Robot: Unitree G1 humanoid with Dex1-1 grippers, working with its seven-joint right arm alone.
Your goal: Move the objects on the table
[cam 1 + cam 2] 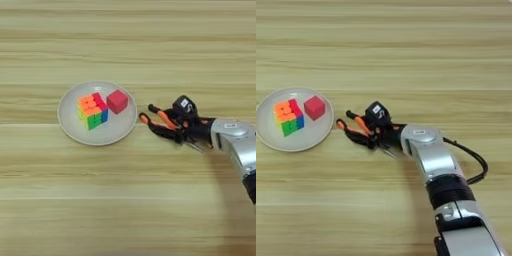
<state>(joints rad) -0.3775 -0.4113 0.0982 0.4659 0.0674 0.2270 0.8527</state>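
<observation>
Left eye view: metal tool (161, 122) at gripper (181, 131).

A light wooden table (125, 45) carries a round grey plate (73, 127) and a metal tool (160, 122).

Round grey plate (70, 125), left of centre, lying flat, upright
</observation>
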